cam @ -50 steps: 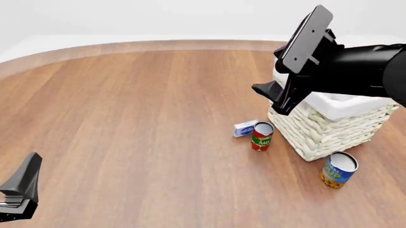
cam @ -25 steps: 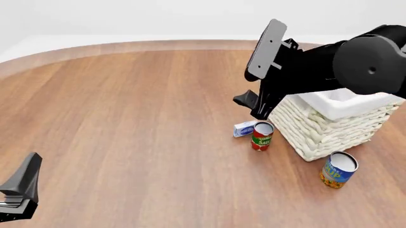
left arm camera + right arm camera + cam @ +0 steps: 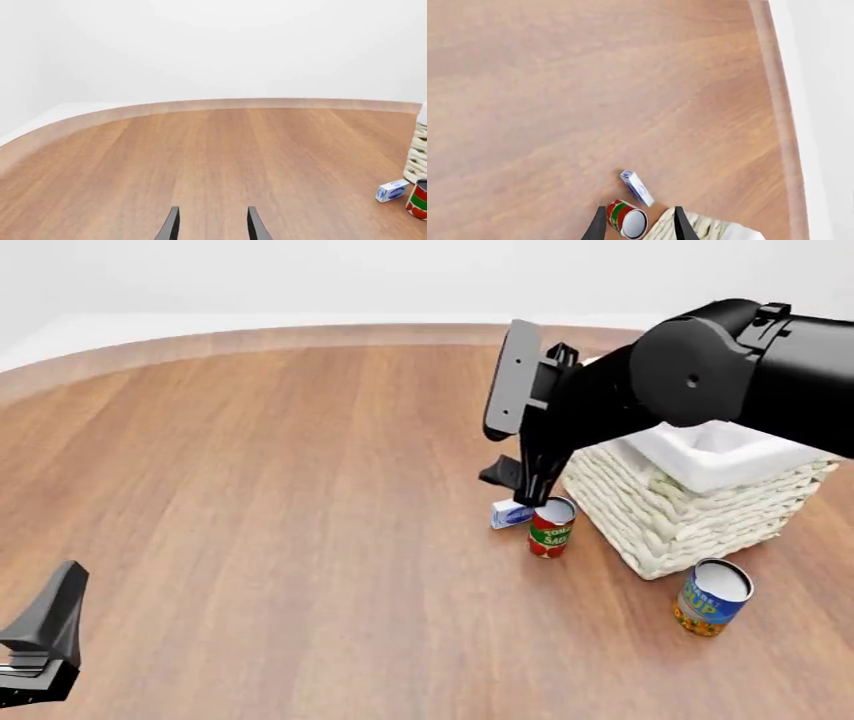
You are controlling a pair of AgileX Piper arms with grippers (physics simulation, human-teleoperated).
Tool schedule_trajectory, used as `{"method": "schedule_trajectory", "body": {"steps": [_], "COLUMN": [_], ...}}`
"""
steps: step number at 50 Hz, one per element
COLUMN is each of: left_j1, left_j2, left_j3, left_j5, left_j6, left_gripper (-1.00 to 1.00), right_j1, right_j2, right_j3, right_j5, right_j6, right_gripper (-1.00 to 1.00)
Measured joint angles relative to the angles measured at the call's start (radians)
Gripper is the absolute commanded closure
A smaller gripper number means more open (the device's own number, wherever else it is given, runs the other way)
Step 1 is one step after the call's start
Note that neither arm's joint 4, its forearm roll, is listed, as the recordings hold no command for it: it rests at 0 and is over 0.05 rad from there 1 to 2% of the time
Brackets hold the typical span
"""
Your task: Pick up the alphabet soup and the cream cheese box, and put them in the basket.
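The alphabet soup stands upright on the table, near the front right of the basket. The cream cheese box lies left of the basket, beside a red-and-green tomato sauce can. My right gripper hovers just above the box, open and holding nothing. In the right wrist view the box lies just ahead of the open right gripper, with the tomato can between the fingers' lines. My left gripper rests open at the near left, far from everything; its wrist view shows spread fingertips.
In the left wrist view, the cream cheese box, tomato can and basket wall sit at the right edge. The basket's white cloth lining is partly hidden by my right arm. The table's curved far edge runs across the back.
My right arm has swung left and down, from over the basket to just above the cream cheese box. The left arm and all the objects stay where they were.
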Motion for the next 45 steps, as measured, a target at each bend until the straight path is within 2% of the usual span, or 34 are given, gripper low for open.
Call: {"method": "schedule_trajectory", "body": {"steps": [23,45], "left_j1": [0.000,0.000], "left_j2": [0.000,0.006], "left_j3": [0.000,-0.003], "left_j5": [0.000,-0.001], "left_j6": [0.000,0.000], "left_gripper": [-1.00,-1.00], "right_j1": [-0.009,-0.022], "right_j2": [0.082,0.128], "right_j3": [-0.046,-0.095], "right_j5": [0.007,0.013], "right_j6": [-0.083,-0.093], "right_gripper": [-1.00,-1.00]}}
